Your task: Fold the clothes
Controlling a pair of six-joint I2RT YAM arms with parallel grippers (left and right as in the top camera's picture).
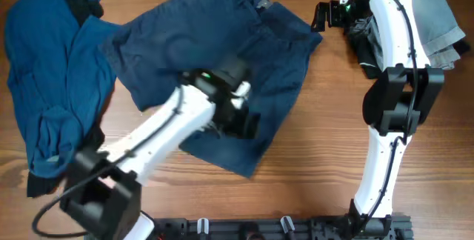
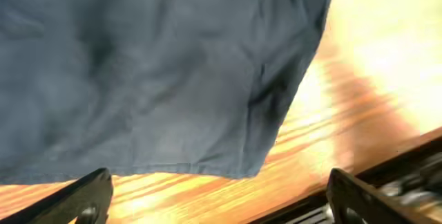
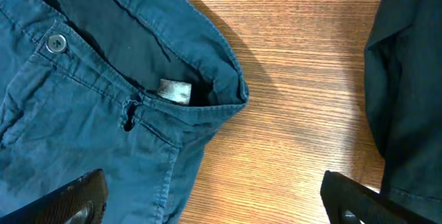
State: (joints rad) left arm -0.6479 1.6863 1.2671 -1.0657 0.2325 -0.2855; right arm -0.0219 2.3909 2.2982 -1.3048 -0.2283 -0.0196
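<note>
I see the left gripper (image 1: 235, 118) over the shorts (image 1: 200, 40), jaws apart; right gripper (image 1: 322, 16) near the waistband (image 3: 90, 65), jaws apart too.

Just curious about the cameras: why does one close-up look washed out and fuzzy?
Left wrist view: blurred, with glare bleaching the table at right beside the navy shorts. Right wrist view: sharp, the button and grey label crisp. Overhead view: evenly lit, soft shadows.
</note>
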